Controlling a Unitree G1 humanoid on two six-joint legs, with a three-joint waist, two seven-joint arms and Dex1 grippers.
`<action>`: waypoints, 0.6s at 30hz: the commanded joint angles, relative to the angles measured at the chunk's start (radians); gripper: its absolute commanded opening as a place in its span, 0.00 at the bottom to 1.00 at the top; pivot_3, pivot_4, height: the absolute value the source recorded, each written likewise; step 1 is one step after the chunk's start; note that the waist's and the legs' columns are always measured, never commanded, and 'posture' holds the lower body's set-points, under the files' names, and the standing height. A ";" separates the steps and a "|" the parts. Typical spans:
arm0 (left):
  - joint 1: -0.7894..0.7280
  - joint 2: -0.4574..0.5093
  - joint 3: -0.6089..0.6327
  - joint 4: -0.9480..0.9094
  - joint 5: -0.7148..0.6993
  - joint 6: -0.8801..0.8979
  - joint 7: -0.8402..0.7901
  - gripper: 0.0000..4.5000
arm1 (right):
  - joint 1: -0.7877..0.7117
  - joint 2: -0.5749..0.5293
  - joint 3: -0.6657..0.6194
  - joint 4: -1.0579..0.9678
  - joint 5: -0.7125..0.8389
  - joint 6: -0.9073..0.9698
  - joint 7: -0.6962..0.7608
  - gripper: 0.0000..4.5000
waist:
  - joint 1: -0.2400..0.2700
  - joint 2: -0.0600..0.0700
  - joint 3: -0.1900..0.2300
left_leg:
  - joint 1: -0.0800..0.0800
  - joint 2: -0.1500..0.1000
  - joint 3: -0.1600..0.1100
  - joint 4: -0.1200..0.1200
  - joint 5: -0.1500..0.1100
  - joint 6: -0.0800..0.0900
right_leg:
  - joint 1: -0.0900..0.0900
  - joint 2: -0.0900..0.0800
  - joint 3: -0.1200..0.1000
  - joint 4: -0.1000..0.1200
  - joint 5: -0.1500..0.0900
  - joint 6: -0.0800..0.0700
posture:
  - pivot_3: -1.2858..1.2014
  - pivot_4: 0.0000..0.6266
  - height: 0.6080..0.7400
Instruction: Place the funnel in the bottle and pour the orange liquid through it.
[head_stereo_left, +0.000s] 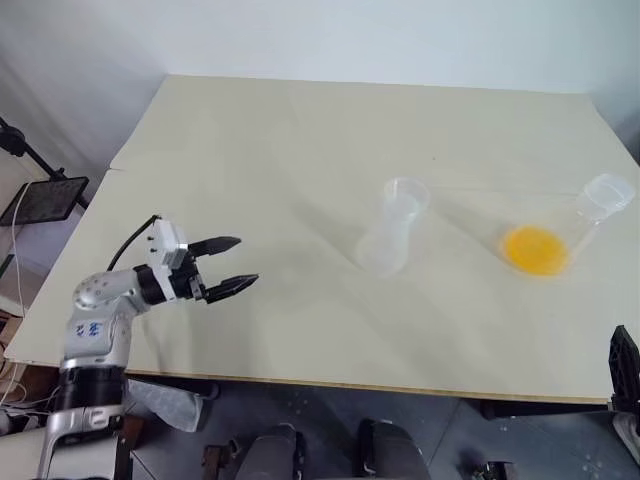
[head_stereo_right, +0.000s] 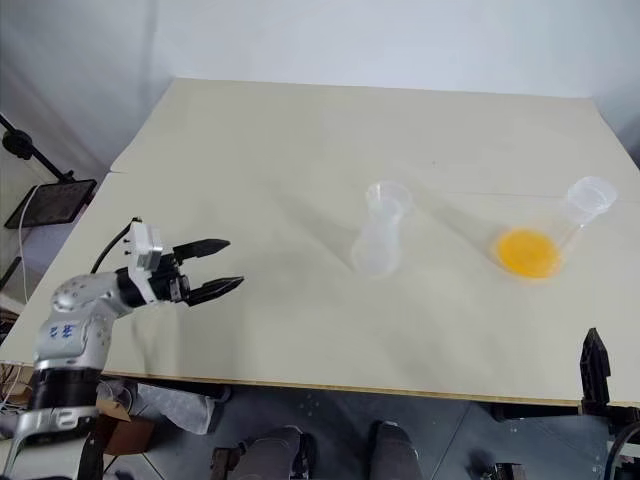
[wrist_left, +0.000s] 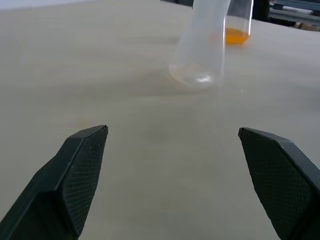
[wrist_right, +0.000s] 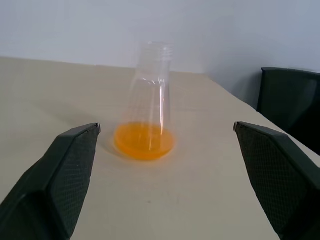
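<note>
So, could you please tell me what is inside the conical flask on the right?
The flask holds orange liquid pooled across its base; the neck above is empty. Nothing covers it.

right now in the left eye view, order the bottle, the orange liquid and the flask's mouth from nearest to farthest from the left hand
1. The bottle, mid-table, nearest the left hand.
2. The orange liquid, pooled in the flask base, further right.
3. The flask's mouth, far right, farthest.

Bright, even, diffuse light; soft faint shadows on the table (head_stereo_left: 300, 150); slight blur in left wrist view.
</note>
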 joint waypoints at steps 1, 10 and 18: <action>0.044 0.009 0.031 -0.153 -0.070 0.043 0.047 0.99 | -0.136 -0.137 -0.010 0.005 0.038 0.083 -0.054 1.00 | -0.006 0.000 0.000 | 0.000 -0.001 0.000 0.001 0.000 0.000 | 0.000 -0.001 0.003 0.000 0.000 0.000 | 0.52 0.24 1.00; 0.135 0.007 0.007 -0.328 -0.126 0.108 0.133 0.99 | -0.464 -0.395 0.004 0.226 0.050 0.362 -0.144 1.00 | -0.001 0.002 -0.001 | 0.000 0.003 0.000 -0.001 0.000 -0.003 | -0.001 0.003 0.005 0.001 -0.001 -0.003 | 0.52 0.24 1.00; 0.114 0.014 -0.003 -0.355 -0.143 0.131 0.160 0.99 | -0.653 -0.421 0.047 0.341 0.045 0.464 -0.143 1.00 | 0.002 0.002 -0.001 | -0.001 0.003 0.002 0.000 0.000 -0.002 | -0.001 0.003 0.005 0.001 -0.001 -0.003 | 0.52 0.24 1.00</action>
